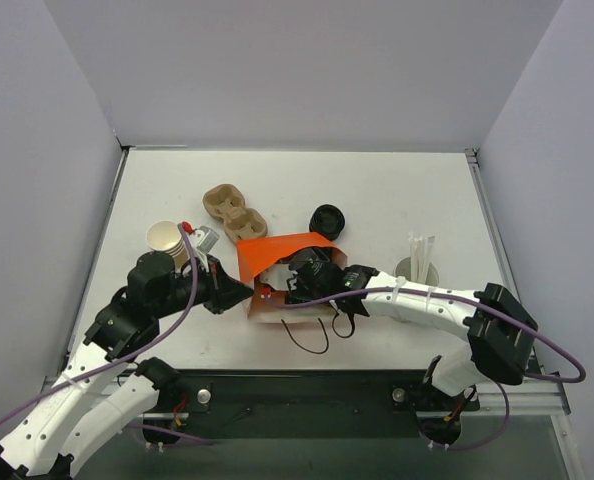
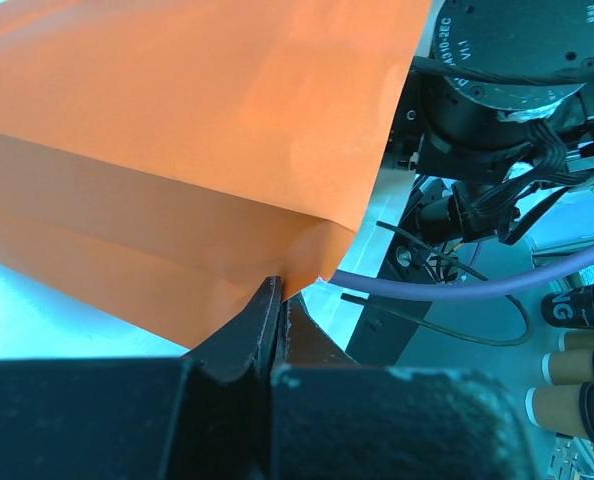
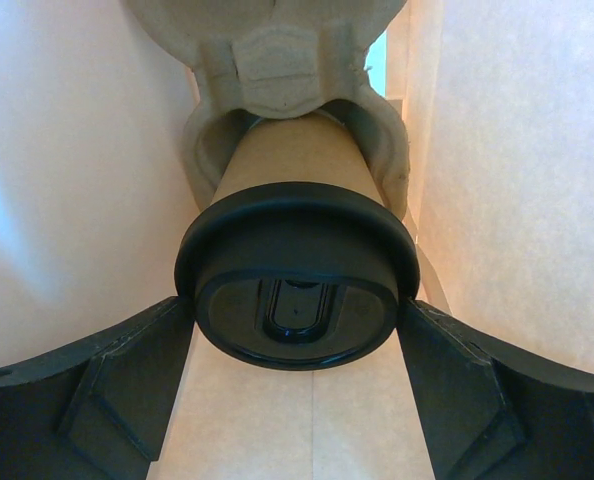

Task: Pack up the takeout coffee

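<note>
left gripper (image 2: pixel 277 305) pinches the orange bag (image 2: pixel 177 150) at its edge; right gripper (image 3: pixel 297 325) clasps the takeout coffee (image 3: pixel 295 250), seated in a pulp carrier (image 3: pixel 277 60).

There is one orange bag (image 1: pixel 277 250), two pulp carriers (image 1: pixel 234 212) (image 3: pixel 277 50) (one inside it) and several tan cups (image 1: pixel 165 238) (image 3: pixel 297 170).

Coffee cup (image 3: pixel 295 190): tan-brown paper body, round black lid (image 3: pixel 297 300) fitted on. It stands upright inside the paper bag (image 3: pixel 497 200), lid toward 6 o'clock, base at 12 o'clock seated in a pulp carrier (image 3: pixel 277 60).
</note>
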`<state>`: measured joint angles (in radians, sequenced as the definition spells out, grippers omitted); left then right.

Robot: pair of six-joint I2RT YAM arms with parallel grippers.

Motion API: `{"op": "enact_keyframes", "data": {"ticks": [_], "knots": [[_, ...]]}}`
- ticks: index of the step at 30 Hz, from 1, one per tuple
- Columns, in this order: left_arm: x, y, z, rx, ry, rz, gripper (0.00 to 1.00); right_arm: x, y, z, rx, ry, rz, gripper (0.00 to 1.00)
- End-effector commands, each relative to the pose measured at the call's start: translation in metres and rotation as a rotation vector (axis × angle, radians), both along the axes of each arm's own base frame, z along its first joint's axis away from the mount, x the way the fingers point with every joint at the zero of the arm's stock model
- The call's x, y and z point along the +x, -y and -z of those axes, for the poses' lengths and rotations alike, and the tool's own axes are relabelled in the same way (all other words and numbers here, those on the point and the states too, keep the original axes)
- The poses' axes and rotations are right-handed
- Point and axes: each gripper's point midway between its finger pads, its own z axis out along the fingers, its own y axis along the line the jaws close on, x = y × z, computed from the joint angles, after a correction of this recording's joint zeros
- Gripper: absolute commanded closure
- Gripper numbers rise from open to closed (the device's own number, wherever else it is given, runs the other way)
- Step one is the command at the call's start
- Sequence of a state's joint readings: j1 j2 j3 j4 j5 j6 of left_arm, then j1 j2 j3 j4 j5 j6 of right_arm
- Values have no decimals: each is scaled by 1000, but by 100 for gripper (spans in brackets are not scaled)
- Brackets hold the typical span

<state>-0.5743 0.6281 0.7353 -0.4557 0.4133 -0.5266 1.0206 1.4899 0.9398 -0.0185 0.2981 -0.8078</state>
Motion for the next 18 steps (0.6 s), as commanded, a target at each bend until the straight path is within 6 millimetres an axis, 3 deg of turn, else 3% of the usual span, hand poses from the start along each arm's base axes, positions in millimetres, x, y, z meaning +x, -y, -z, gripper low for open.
{"op": "enact_keyframes", "data": {"ticks": [1, 9, 18], "knots": [[-3, -1, -19, -24, 17, 0, 100, -5, 14, -24, 1, -20, 24, 14], [0, -2, -18, 3, 4, -10, 100, -18, 16, -38, 5, -90, 6, 19], [3, -2, -32, 31, -6, -11, 100, -34, 18, -49, -5, -139, -16, 18]]}}
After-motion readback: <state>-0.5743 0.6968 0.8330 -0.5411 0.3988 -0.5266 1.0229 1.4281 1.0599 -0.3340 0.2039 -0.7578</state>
